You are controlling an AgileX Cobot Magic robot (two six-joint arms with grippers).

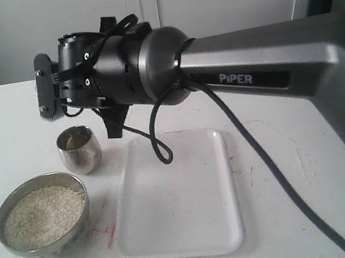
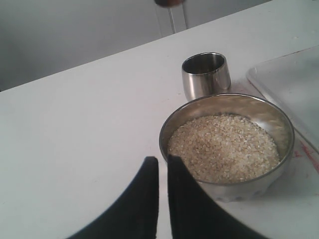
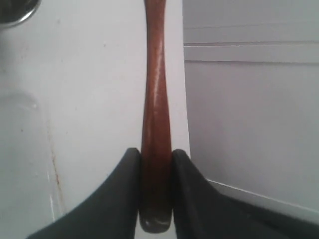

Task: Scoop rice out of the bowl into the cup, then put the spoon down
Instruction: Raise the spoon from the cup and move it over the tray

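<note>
The steel bowl holds a flat bed of rice at the table's front left. The small steel cup stands just behind it; I cannot tell whether it holds any rice. My right gripper is shut on the handle of the reddish-brown spoon, whose scoop runs out of frame. In the exterior view the right arm's wrist hangs above and behind the cup, hiding the fingers and spoon. My left gripper is slightly open and empty, beside the bowl's rim.
A white rectangular tray lies right of the bowl and cup. The right arm's black cable droops over the tray's back edge. Red marks speckle the white table. A pale wall stands behind.
</note>
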